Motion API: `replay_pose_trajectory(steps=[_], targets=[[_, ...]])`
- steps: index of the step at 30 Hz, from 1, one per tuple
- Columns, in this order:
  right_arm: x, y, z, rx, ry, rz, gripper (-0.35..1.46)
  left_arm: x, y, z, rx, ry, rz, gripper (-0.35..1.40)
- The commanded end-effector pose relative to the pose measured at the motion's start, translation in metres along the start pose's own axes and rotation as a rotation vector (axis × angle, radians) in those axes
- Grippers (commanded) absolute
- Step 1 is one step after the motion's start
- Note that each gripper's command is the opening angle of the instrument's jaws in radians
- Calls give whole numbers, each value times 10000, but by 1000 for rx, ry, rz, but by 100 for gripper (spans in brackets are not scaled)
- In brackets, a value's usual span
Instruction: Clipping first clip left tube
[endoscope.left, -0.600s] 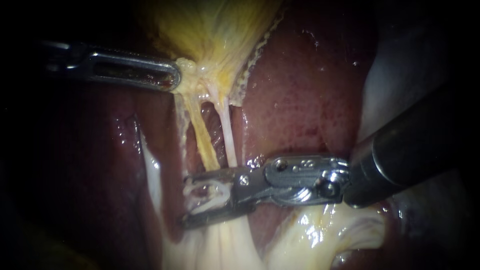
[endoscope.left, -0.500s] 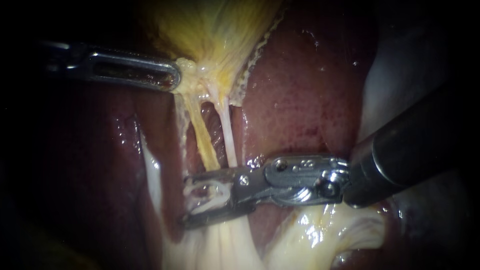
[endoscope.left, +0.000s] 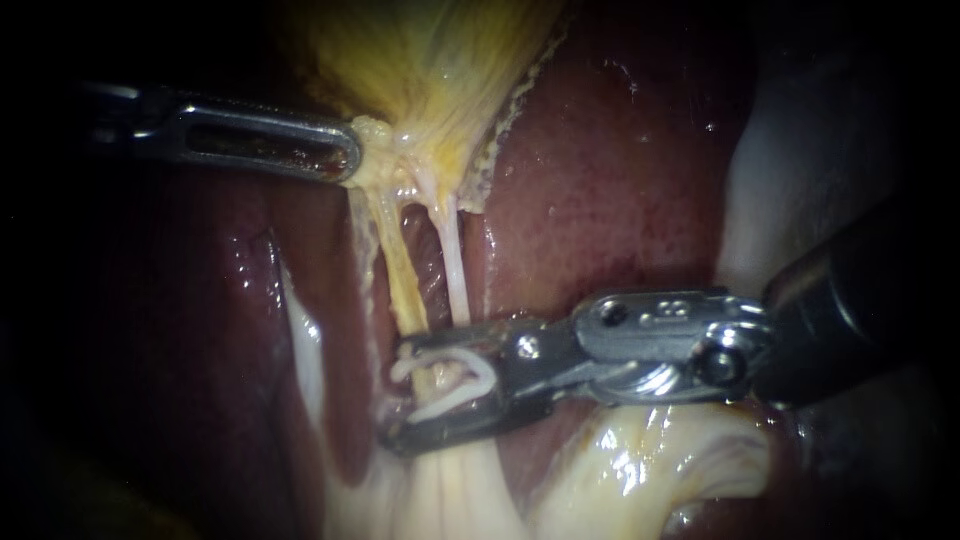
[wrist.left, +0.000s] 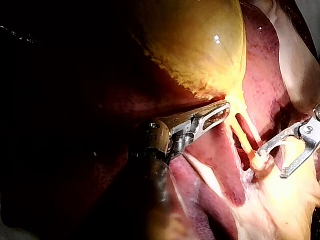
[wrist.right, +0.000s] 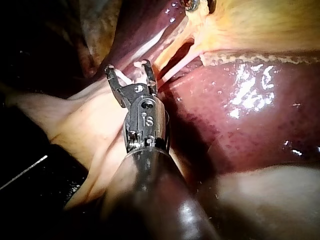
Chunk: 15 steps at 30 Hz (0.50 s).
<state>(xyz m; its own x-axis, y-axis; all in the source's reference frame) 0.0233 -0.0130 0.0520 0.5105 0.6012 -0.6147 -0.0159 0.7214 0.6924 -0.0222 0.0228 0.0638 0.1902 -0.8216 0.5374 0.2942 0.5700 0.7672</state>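
The left instrument (wrist.left: 226, 107) rises as a dark shaft to a metal wrist. Its slotted jaws lie together, clamped on the yellow fringe at the narrow end of the gallbladder (wrist.left: 195, 45). Dark red liver (wrist.left: 215, 155) lies under and beside the jaws. Ahead of the jaw tips, two thin tubes (wrist.left: 242, 139) run side by side from the gallbladder to a yellow knob of tissue (wrist.left: 261, 164). The right instrument (wrist.left: 272, 163) enters beyond the tubes. Its jaws stand apart with the knob between them, near one tip. Pale tissue (wrist.left: 280, 205) spreads past the knob.
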Motion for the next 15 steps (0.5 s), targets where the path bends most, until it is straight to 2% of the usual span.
replay_pose_trajectory(steps=[1,10,15], targets=[[-2,3,-2,0,1,-1,45,0,0,0,0,0,0,-35],[-16,29,-11,-7,2,1,45,0,0,-1,1,0,0,-35],[-22,46,-4,-15,6,1,45,0,0,-1,1,0,0,-35]])
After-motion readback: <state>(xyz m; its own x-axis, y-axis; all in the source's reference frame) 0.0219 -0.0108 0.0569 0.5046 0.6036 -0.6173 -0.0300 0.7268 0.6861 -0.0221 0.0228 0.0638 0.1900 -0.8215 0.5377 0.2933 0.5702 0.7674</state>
